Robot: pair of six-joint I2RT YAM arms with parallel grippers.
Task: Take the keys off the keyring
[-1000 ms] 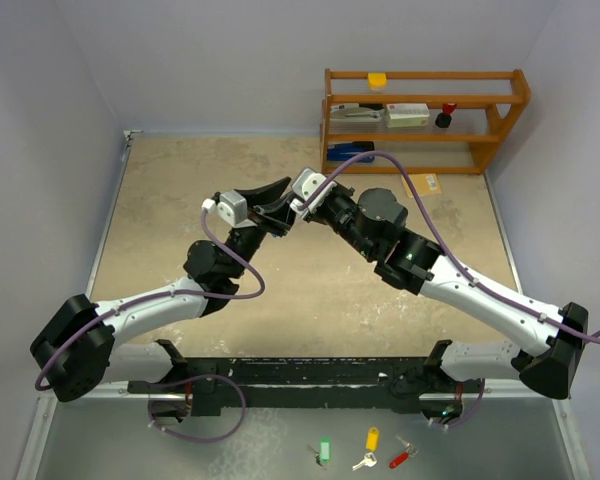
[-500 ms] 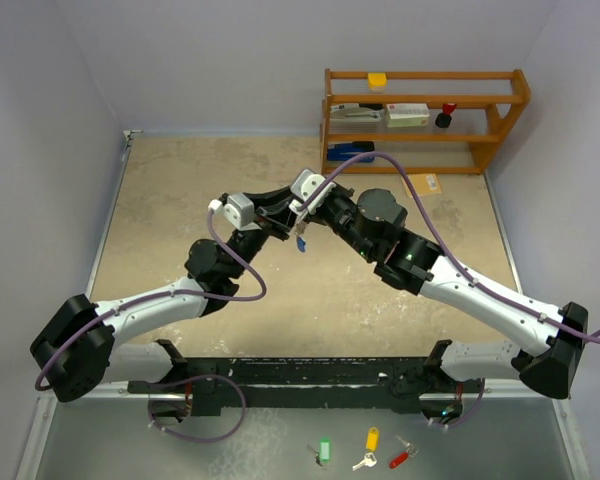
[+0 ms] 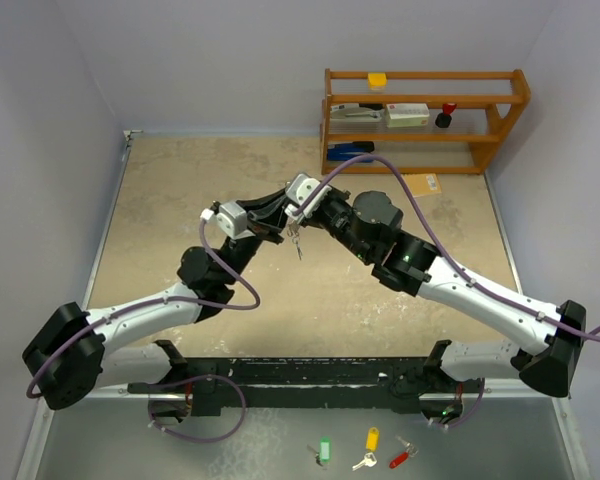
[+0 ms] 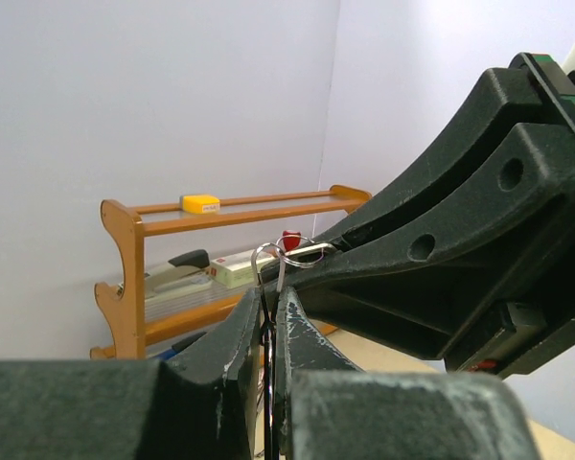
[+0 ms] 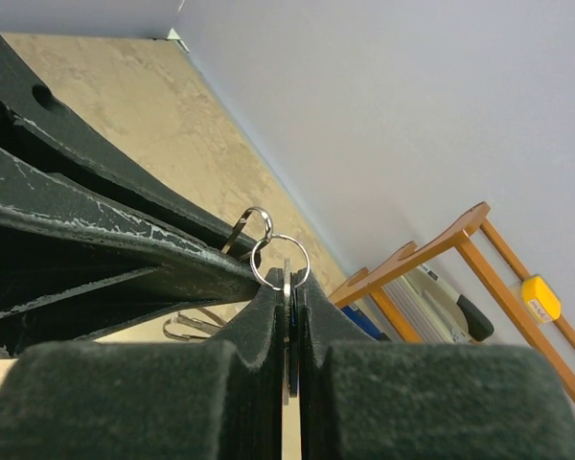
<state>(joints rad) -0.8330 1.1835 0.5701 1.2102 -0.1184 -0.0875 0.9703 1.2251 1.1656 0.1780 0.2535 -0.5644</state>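
Observation:
My two grippers meet fingertip to fingertip above the middle of the table. My right gripper (image 5: pixel 289 284) is shut on the keys (image 5: pixel 287 305), a silver and a dark blade seen edge-on between the pads. The keyring (image 5: pixel 280 261) loops out above its fingertips. My left gripper (image 4: pixel 267 293) is shut on a thin silver clip (image 4: pixel 264 257) that links to the keyring (image 4: pixel 305 251). In the top view the left gripper (image 3: pixel 278 219) and right gripper (image 3: pixel 296 214) touch, and a small key (image 3: pixel 298 245) hangs under them.
A wooden shelf (image 3: pixel 425 110) at the back right holds a yellow block, a stapler, boxes and a red item. A tan card (image 3: pixel 426 183) lies before it. Green (image 3: pixel 325 450), yellow (image 3: pixel 369 442) and red (image 3: pixel 401 458) tagged keys lie at the near edge.
Both grippers have shifted slightly left, still joined. A small key came into view hanging below them. The left arm's elbow moved left.

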